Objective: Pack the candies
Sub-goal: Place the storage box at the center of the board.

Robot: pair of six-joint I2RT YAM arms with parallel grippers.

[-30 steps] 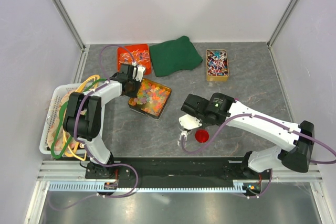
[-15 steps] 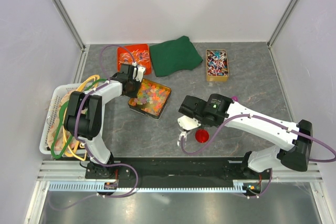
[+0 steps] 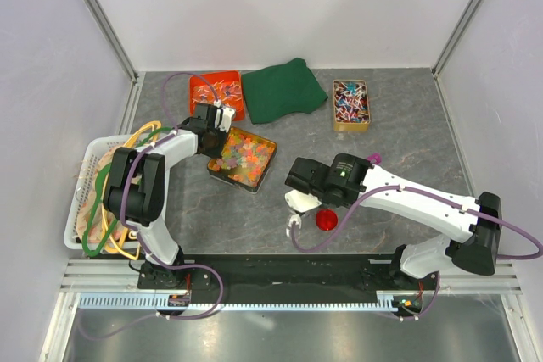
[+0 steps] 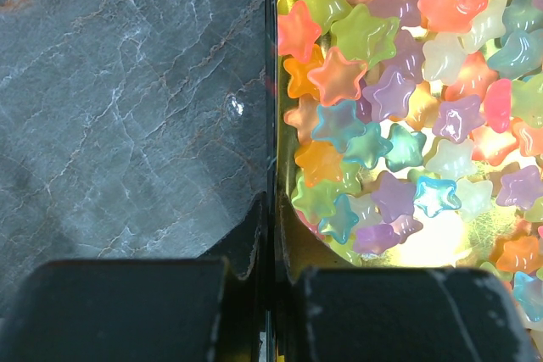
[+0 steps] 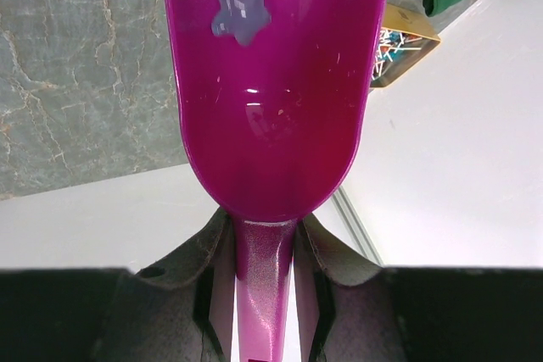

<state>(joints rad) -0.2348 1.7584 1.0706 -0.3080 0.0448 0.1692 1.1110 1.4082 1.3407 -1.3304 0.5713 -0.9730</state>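
The candies (image 3: 243,157) are star-shaped gummies in mixed colours, filling a shallow metal tin (image 3: 265,139) left of centre. Up close, the candies (image 4: 399,108) lie in a heap against the tin's wall (image 4: 273,125). My left gripper (image 4: 271,243) is shut on that wall at the tin's left corner (image 3: 212,140). My right gripper (image 5: 265,269) is shut on the handle of a magenta scoop (image 5: 280,108). One pale purple star candy (image 5: 242,10) lies in the scoop. From above, only the end of the scoop's handle (image 3: 373,158) shows past the right arm, to the right of the tin.
A red round piece (image 3: 326,219) lies on the table below the right wrist. At the back are an orange tray of slim sweets (image 3: 216,91), a green cloth (image 3: 284,91) and a box of twist-wrapped sweets (image 3: 350,105). A white basket of cables (image 3: 85,201) stands at the left edge.
The right arm has drifted slightly left and forward with the scoop, so the end of the scoop's handle now shows. The left arm and the tin have not moved.
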